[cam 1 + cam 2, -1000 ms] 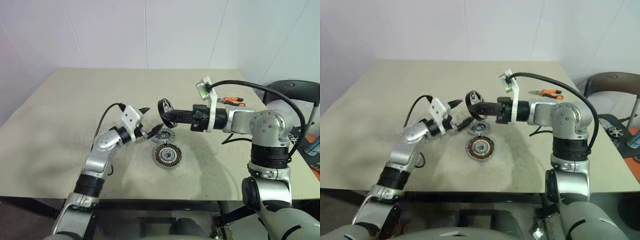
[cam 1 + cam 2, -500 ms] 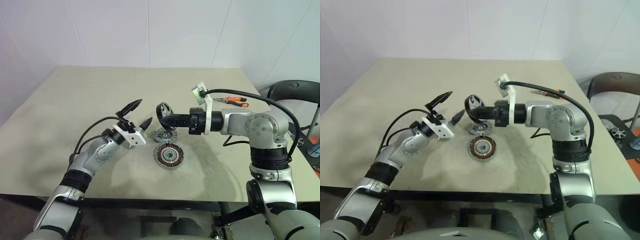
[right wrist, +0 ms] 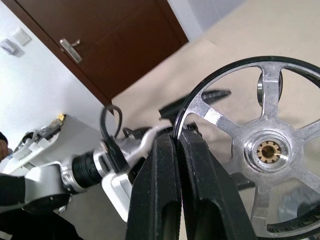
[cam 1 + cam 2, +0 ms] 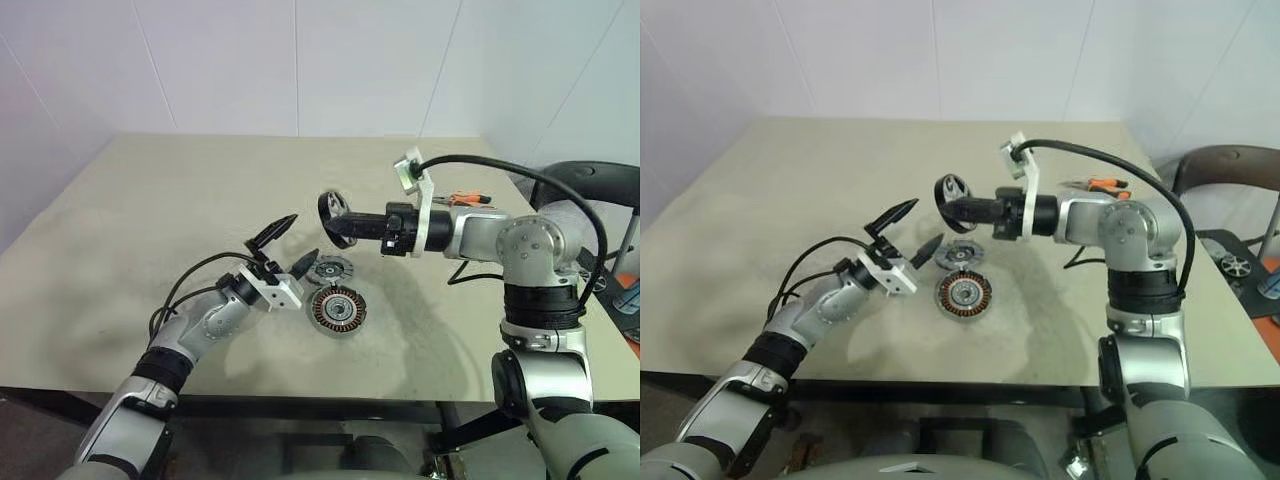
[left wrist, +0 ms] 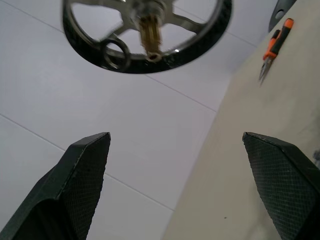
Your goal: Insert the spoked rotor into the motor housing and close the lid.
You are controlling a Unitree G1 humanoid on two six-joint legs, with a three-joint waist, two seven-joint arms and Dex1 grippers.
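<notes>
Since the earlier frame, the left pincer [image 4: 287,243] had rolled and tipped upward, fingers spread wide and empty, just left of the motor housing [image 4: 335,309]. Right pincer [image 4: 340,228] was clamped together on the dark rim of the spoked rotor [image 4: 332,209], held above the housing. Behind the housing lay the lid [image 4: 329,269] (partly hidden by a left fingertip). Beige tabletop [image 4: 150,210], white walls; orange pliers [image 4: 470,199] sat right of the housing, partly behind the right arm.
</notes>
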